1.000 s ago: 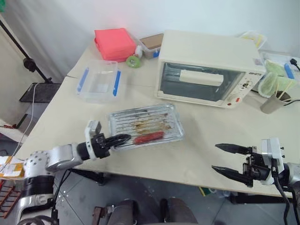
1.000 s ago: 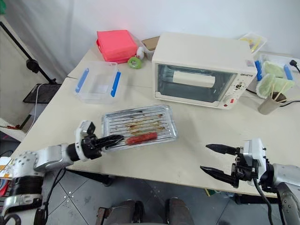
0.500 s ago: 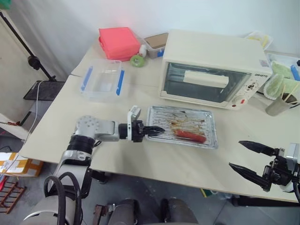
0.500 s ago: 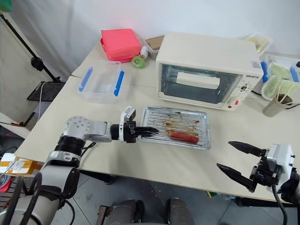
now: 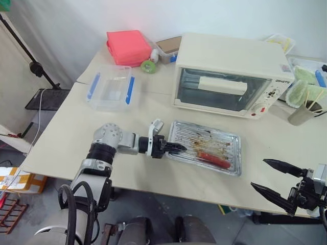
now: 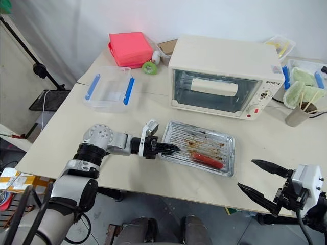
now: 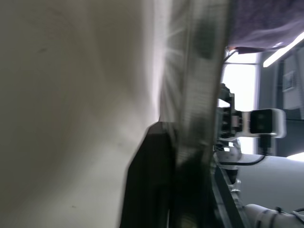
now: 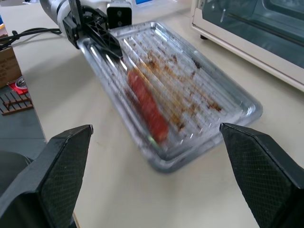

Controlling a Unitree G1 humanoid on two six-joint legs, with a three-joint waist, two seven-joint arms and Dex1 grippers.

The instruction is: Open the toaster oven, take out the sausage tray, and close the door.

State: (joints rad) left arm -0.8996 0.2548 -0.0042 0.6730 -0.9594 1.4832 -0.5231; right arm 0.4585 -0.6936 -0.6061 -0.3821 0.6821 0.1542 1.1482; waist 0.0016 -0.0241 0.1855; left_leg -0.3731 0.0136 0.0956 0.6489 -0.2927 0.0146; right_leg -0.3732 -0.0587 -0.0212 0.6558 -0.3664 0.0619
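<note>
Lying flat on the table (image 5: 61, 138), the tray (image 5: 207, 153) holds one sausage (image 5: 213, 160) and sits at 6 o'clock from the oven (image 5: 230, 74), whose door (image 5: 220, 90) is closed. The left gripper (image 5: 176, 148) pinches the tray's rim at 9 o'clock. The right gripper (image 5: 273, 179), at 4 o'clock from the tray, is spread wide and grasps nothing.

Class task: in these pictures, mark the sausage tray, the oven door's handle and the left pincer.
sausage tray (image 5: 225, 144): left eye view, on its ribbed, stained floor.
door handle (image 6: 214, 87): right eye view, middle of the cream bar.
left pincer (image 6: 174, 149): right eye view, fingertips at the tray's near rim.
</note>
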